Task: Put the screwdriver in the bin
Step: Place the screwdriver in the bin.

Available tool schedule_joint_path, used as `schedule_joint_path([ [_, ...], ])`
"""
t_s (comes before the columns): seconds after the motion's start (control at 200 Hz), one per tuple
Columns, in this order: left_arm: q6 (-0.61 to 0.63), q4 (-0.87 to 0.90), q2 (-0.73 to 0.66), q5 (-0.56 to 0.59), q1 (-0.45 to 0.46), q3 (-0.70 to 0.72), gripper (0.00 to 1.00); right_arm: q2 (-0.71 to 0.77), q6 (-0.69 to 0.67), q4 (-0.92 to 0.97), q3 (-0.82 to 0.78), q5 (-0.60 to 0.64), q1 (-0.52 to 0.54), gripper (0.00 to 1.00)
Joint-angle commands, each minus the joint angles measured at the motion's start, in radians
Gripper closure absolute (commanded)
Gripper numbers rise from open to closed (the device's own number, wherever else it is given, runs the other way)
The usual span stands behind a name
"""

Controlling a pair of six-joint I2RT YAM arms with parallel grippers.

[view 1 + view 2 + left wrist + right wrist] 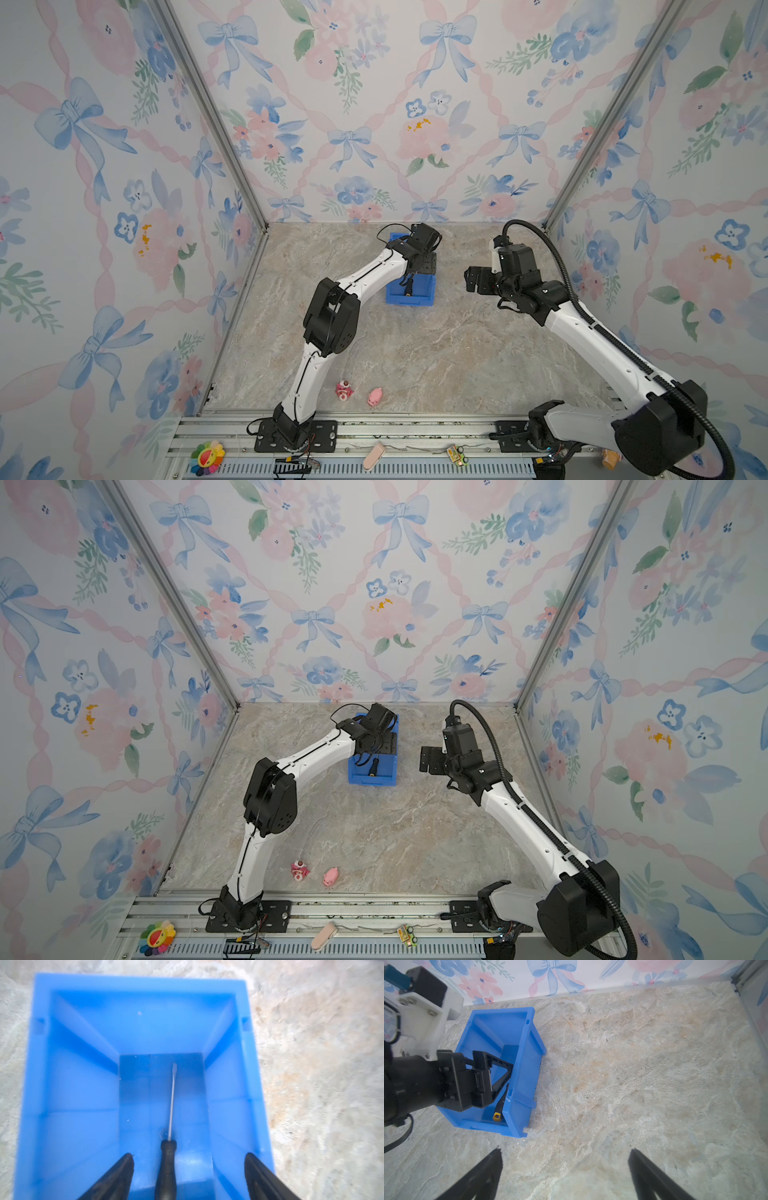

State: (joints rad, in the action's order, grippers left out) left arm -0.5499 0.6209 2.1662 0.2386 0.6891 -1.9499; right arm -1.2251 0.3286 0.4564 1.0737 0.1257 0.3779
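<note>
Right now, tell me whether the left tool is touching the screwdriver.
Apart. The left wrist view shows the left tool open, with bare bin floor on both sides of the screwdriver handle.

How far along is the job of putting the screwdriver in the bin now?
Done: the screwdriver sits inside the bin. In hand: nothing; the left gripper is open, jaws wide of the handle, and the right gripper is open over the table. Left: probably only to lift the left gripper clear.
</note>
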Motion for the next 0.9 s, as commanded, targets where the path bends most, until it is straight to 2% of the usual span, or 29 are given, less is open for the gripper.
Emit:
schedule_joint_path([
  [0.0, 0.060, 0.006, -0.133, 0.036, 0.025, 0.079, 0.10, 0.075, -0.007, 0.004, -0.041, -0.023, -0.044, 0.03],
  [0.145, 0.114, -0.042, -0.309, 0.095, 0.045, 0.310, 0.02, 0.140, -0.018, -0.002, -0.109, -0.024, -0.105, 0.03],
  [0.275, 0.157, -0.139, -0.482, 0.143, 0.036, 0.574, 0.02, 0.187, -0.044, -0.014, -0.190, -0.011, -0.162, 0.03],
  [0.385, 0.173, -0.190, -0.590, 0.223, 0.019, 0.742, 0.02, 0.219, -0.048, -0.037, -0.262, 0.030, -0.203, 0.03],
  [0.495, 0.115, -0.209, -0.659, 0.345, -0.018, 0.865, 0.02, 0.267, -0.073, -0.102, -0.359, 0.142, -0.212, 0.03],
  [0.64, 0.109, -0.249, -0.739, 0.414, -0.084, 0.996, 0.02, 0.332, -0.132, -0.232, -0.502, 0.086, -0.289, 0.03],
  [0.795, 0.146, -0.391, -0.880, 0.414, -0.155, 1.157, 0.02, 0.325, -0.146, -0.236, -0.546, 0.079, -0.341, 0.03],
  [0.895, 0.187, -0.449, -0.944, 0.381, -0.200, 1.206, 0.02, 0.341, -0.158, -0.261, -0.580, 0.081, -0.350, 0.03],
])
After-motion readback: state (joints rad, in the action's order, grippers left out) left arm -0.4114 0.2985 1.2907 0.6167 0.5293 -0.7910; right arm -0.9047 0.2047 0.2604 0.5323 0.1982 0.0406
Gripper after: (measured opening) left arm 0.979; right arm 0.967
